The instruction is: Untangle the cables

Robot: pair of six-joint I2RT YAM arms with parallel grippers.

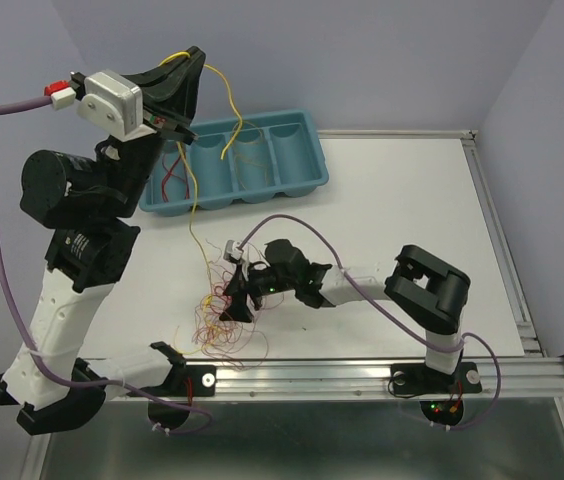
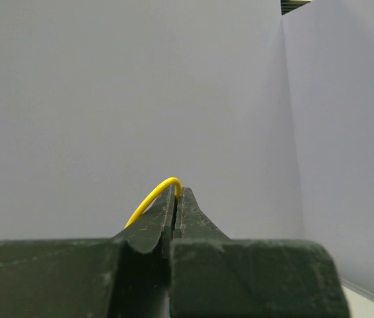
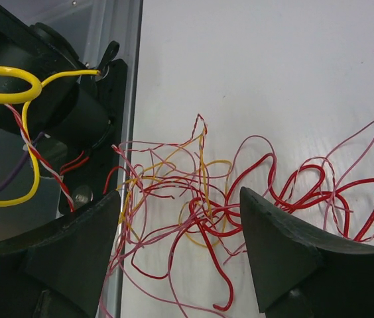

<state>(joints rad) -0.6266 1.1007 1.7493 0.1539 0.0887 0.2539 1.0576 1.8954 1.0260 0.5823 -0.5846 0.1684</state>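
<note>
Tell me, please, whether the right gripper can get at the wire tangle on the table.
Probably yes: the right gripper hangs just over the tangle, jaws open to either side, nothing in between.

cables (image 3: pixel 200 212) — red, pink, yellow, one red-white twist | tray (image 1: pixel 262 192) — teal | table (image 1: pixel 402 200) white

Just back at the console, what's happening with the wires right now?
The left hand is raised high, shut on a yellow wire that trails down past the blue tray toward the tangle of red, yellow and orange wires on the table. The right hand is low over that tangle, with its fingers open on either side of it and nothing gripped yet.
</note>
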